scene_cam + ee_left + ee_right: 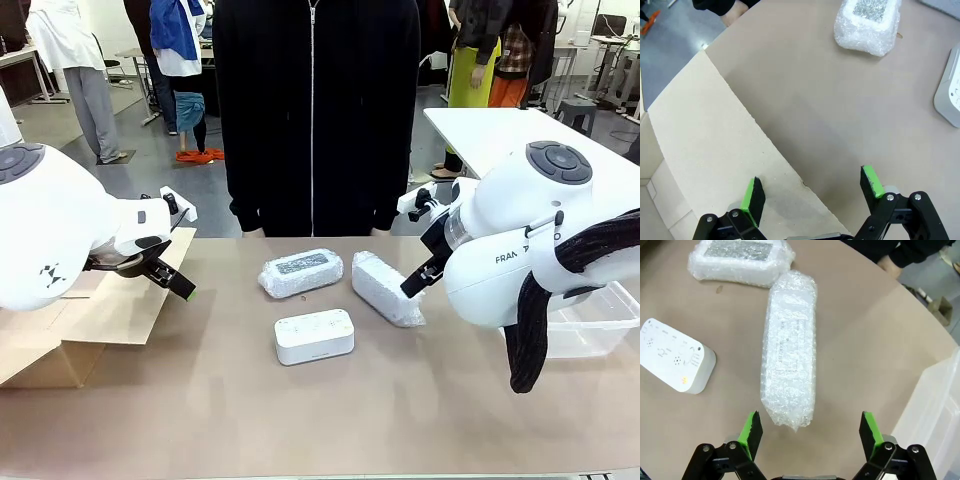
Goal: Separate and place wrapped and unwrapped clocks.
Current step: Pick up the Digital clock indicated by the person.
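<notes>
An unwrapped white clock (314,336) with top buttons lies mid-table, also seen in the right wrist view (672,362) and at the edge of the left wrist view (950,90). Behind it lie two bubble-wrapped clocks: one at centre (300,273) (740,260) (869,22) and one to its right (386,288) (790,350). My right gripper (810,432) (412,285) hovers open just above the near end of the right bundle. My left gripper (812,192) (175,280) hangs open over the cardboard flap, holding nothing.
A brown cardboard box (75,330) (705,140) with open flaps sits at the left. A clear plastic tub (590,320) (940,410) stands at the right. A person in black (315,110) stands at the far edge; one hand (890,265) rests by the table.
</notes>
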Robot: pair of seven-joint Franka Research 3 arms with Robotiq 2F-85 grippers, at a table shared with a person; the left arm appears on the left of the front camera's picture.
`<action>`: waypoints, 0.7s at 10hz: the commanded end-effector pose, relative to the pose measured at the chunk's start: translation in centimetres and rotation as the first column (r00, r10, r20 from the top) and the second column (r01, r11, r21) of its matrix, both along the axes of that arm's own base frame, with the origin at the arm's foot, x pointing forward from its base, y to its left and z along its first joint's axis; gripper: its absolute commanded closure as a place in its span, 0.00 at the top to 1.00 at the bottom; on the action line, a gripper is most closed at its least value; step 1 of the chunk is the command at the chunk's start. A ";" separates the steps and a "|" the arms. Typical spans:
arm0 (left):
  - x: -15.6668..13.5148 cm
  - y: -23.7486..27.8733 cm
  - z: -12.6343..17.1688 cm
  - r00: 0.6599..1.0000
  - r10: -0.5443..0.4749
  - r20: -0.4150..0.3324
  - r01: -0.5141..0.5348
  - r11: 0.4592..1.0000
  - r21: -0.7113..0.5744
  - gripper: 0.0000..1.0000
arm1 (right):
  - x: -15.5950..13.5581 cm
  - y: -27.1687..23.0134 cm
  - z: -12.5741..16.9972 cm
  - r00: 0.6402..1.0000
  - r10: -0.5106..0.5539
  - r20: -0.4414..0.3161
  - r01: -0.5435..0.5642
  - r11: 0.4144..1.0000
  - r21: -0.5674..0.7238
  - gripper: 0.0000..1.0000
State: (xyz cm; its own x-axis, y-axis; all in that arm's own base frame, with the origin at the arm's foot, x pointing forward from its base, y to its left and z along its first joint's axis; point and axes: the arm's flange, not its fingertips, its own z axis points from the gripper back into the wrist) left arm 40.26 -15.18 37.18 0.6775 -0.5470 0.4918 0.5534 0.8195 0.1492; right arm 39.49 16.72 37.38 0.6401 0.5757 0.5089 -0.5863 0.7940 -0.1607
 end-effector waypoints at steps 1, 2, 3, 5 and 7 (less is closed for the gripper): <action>0.0 0.1 0.0 1.000 0.003 -0.001 -0.003 1.000 -0.002 1.00 | 0.0 0.0 0.0 1.000 0.000 0.000 0.000 1.000 0.001 1.00; 0.0 0.1 0.0 1.000 0.003 -0.001 -0.003 1.000 -0.002 1.00 | 0.0 0.0 0.0 1.000 0.000 0.000 0.000 1.000 0.001 1.00; 0.0 0.1 0.0 1.000 0.003 -0.001 -0.003 1.000 -0.002 1.00 | 0.0 0.0 0.0 1.000 0.000 0.000 0.000 1.000 0.001 1.00; 0.0 0.1 0.0 1.000 0.003 -0.001 -0.003 1.000 -0.002 1.00 | 0.0 0.0 0.0 1.000 0.000 0.000 0.000 1.000 0.001 1.00; 0.0 0.1 0.0 1.000 0.003 -0.001 -0.003 1.000 -0.002 1.00 | 0.0 0.0 0.0 1.000 0.000 0.000 0.000 1.000 0.001 1.00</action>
